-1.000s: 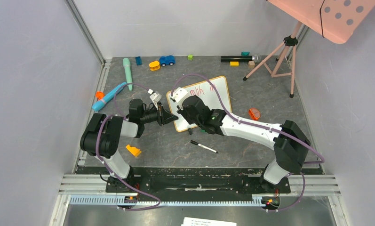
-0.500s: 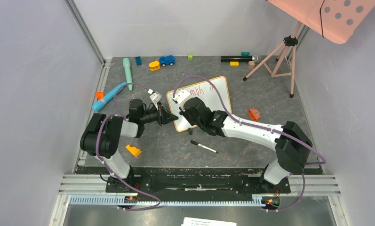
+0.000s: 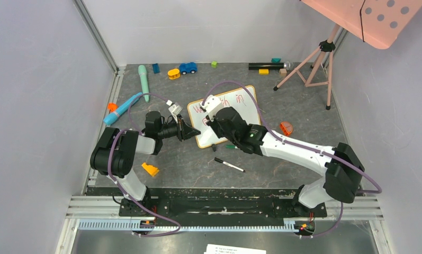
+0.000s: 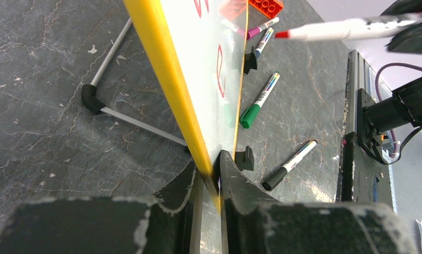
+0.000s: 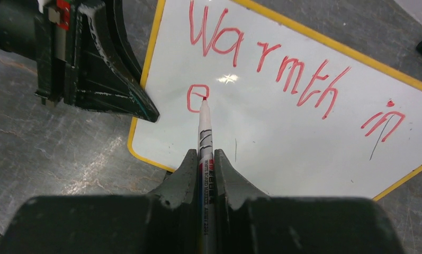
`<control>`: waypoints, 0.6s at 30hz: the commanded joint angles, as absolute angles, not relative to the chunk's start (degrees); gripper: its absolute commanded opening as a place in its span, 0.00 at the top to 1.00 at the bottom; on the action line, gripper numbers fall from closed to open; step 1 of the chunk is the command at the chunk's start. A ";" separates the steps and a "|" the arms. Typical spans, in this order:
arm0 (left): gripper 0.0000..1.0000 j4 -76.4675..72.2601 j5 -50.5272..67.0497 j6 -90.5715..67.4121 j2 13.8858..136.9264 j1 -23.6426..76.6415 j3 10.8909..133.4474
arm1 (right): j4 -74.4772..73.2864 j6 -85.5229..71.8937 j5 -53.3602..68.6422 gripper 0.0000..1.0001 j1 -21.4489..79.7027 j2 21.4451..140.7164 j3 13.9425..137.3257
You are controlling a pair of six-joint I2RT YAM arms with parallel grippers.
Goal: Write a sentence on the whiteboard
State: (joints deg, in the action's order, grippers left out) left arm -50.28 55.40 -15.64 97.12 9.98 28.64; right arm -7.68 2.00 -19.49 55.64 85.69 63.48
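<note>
The whiteboard with a yellow-wood frame stands tilted at mid-table. It also shows in the right wrist view and edge-on in the left wrist view. The sentence in red reads "Warmth in", with an "e" begun below. My left gripper is shut on the board's near left edge. My right gripper is shut on a red marker. The marker's tip is off the board, in front of the "e". The marker also shows in the left wrist view.
A black-capped marker and a green marker lie in front of the board. An orange wedge, an orange piece, a blue tube and small toys lie around. A tripod holds a pink panel.
My right arm has risen a little with the marker, and more of the first line now shows. The left arm and the board have not moved.
</note>
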 commanded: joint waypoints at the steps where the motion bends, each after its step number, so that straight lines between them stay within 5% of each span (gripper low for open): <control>1: 0.98 -51.14 51.15 -12.48 97.39 9.69 29.17 | -4.37 1.94 -19.67 1.00 55.39 83.63 63.29; 18: 0.98 -51.07 51.26 -12.48 97.45 9.67 29.26 | -6.70 1.22 -20.32 1.00 53.31 88.64 65.98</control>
State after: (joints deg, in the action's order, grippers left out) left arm -50.28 55.40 -15.66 97.12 9.98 28.64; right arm -7.90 1.54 -19.99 53.41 88.14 63.51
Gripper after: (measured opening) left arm 0.199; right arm 0.120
